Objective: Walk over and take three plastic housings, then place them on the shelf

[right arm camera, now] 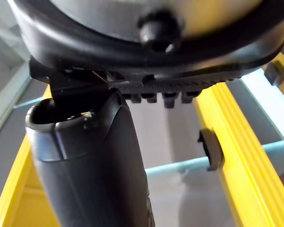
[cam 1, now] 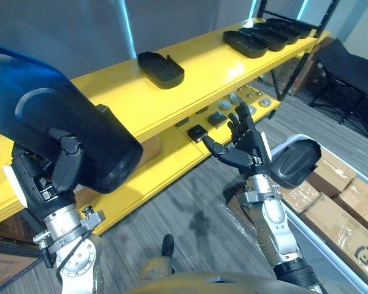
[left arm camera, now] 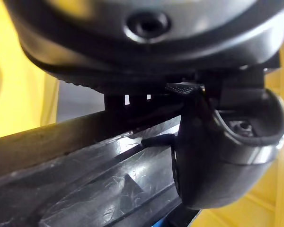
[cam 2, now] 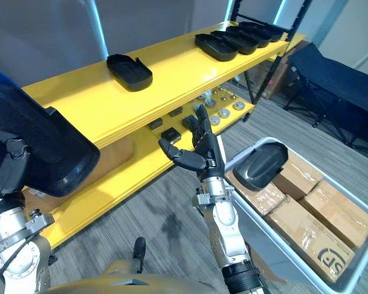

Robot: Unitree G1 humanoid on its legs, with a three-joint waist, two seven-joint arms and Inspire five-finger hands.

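Observation:
My left hand [cam 1: 56,166] is shut on a large black plastic housing [cam 1: 80,125], held up at the near left before the yellow shelf [cam 1: 110,101]. In the left wrist view the thumb [left arm camera: 217,156] presses on the housing's ribbed side [left arm camera: 85,184]. My right hand [cam 1: 244,147] is raised in the middle, open and holding nothing, fingers straight toward the shelf. Another housing [cam 1: 297,162] rests on the boxes in the grey bin, just right of that hand. One housing [cam 1: 161,68] lies on the top shelf board. Several more housings [cam 1: 257,38] are lined up at the board's far right end.
A grey bin [cam 2: 306,263] with cardboard boxes [cam 2: 313,226] stands at the near right on the floor. The lower shelf board [cam 1: 172,165] carries small dark and round metal parts [cam 1: 233,107]. A black folding chair [cam 1: 349,73] stands beyond the shelf's right end.

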